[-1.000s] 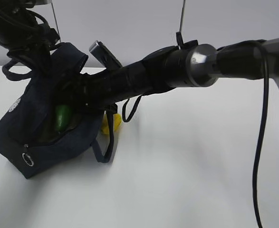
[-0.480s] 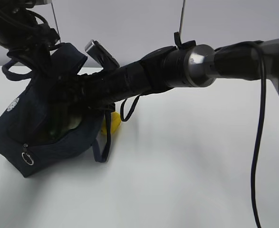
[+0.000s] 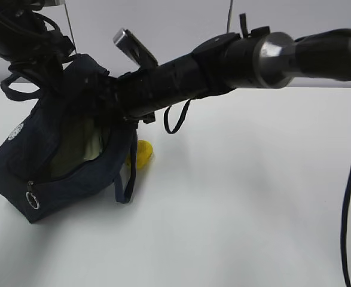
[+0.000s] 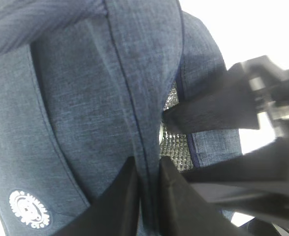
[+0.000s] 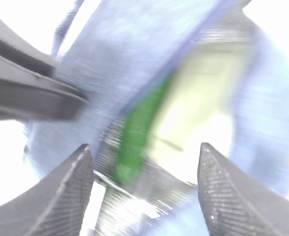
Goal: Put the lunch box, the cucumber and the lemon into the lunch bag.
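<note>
1. My left gripper is pinched closed on the lunch bag's fabric, holding its mouth up.
2. My right gripper hangs spread apart and empty above the bag's opening.
3. The cucumber lies inside the bag beside the lunch box.
4. The lemon sits on the table just beside the bag.

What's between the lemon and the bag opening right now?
The bag's right wall and a hanging strap stand between: the lemon lies on the table behind them, outside. The right arm also reaches across above the opening.
</note>
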